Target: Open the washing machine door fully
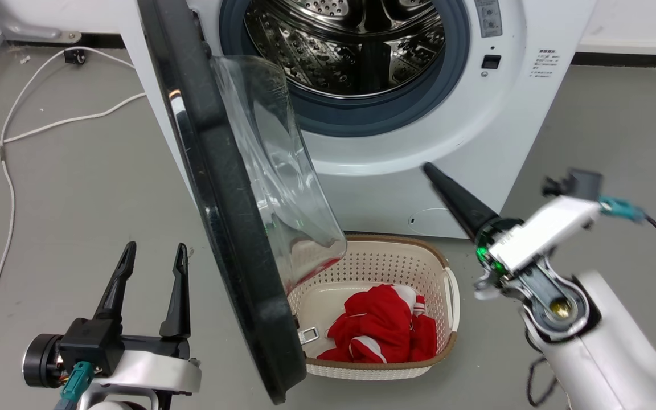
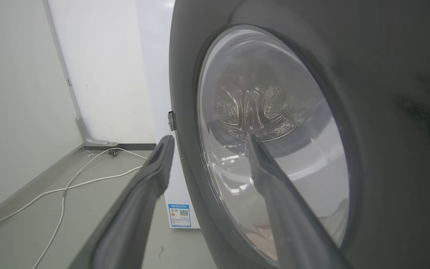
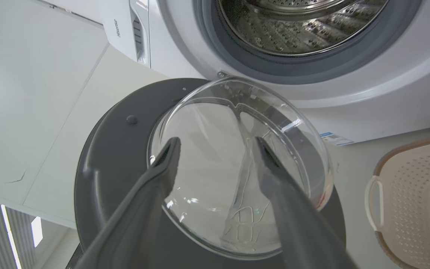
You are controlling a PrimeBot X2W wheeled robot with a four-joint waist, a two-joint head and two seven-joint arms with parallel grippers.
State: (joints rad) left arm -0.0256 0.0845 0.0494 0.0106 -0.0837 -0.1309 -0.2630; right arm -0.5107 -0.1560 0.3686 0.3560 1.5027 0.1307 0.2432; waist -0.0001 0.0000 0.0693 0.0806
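Observation:
The washing machine door (image 1: 225, 228) is glossy black and stands swung out from the white machine, edge-on to the head view. Its clear glass bowl (image 1: 274, 171) bulges to the right. My left gripper (image 1: 153, 256) is open on the floor side, left of the door, holding nothing. In the left wrist view this gripper (image 2: 209, 139) faces the door's outer face (image 2: 386, 112). My right gripper (image 1: 436, 176) points up-left before the machine front, apart from the door. In the right wrist view it (image 3: 217, 144) is open, facing the bowl (image 3: 207, 194) and the door's inner face (image 3: 118, 149).
The steel drum (image 1: 356, 45) lies open behind the door. A cream laundry basket (image 1: 396, 244) with red clothing (image 1: 382, 330) sits on the floor under the door's lower edge. White cables (image 1: 9, 171) trail over the grey floor at the left. A wall runs behind.

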